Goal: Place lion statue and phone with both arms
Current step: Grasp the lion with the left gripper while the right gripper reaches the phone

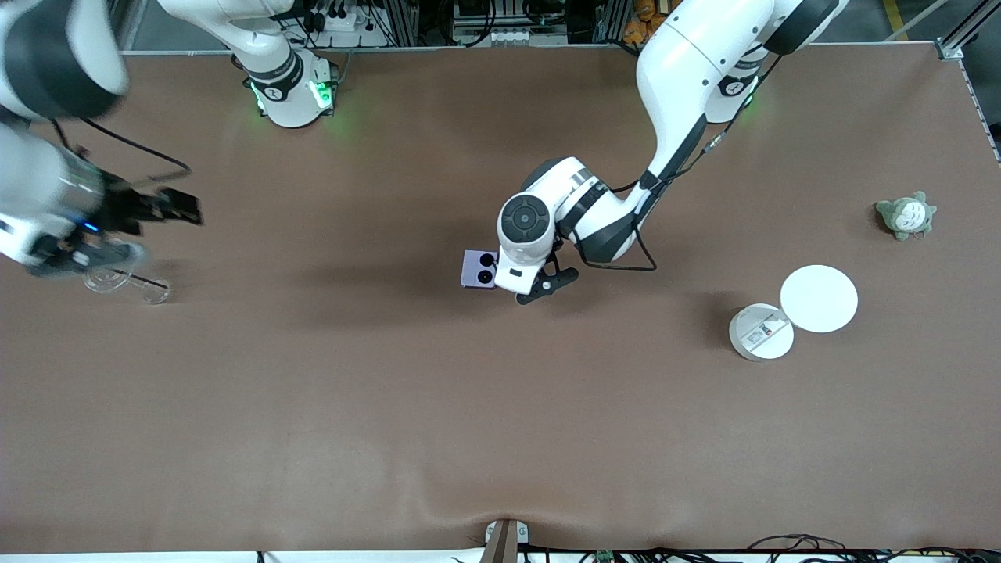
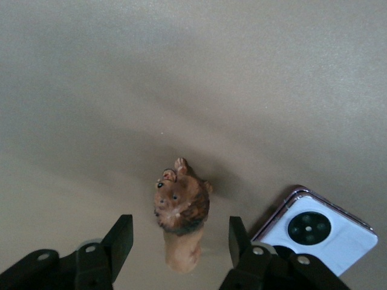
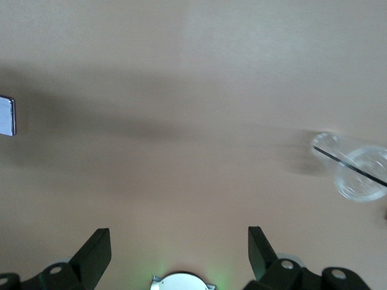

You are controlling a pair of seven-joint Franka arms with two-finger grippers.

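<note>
The lion statue point(image 2: 181, 211), small and reddish-brown with a darker mane, lies on the brown table between the open fingers of my left gripper point(image 2: 179, 235), which is low over it and not touching it. In the front view the left hand point(image 1: 522, 234) hides the lion. The pale lavender phone point(image 1: 478, 268) with two black camera circles lies flat right beside the lion, toward the right arm's end; it also shows in the left wrist view point(image 2: 314, 229). My right gripper point(image 1: 174, 207) is open and empty in the air at the right arm's end, over the table by some clear glass items point(image 1: 125, 281).
A white round disc point(image 1: 819, 298) and a white round box point(image 1: 761, 331) lie toward the left arm's end. A grey-green plush toy point(image 1: 905, 215) sits farther from the front camera than they do. The clear glass items point(image 3: 351, 169) show in the right wrist view.
</note>
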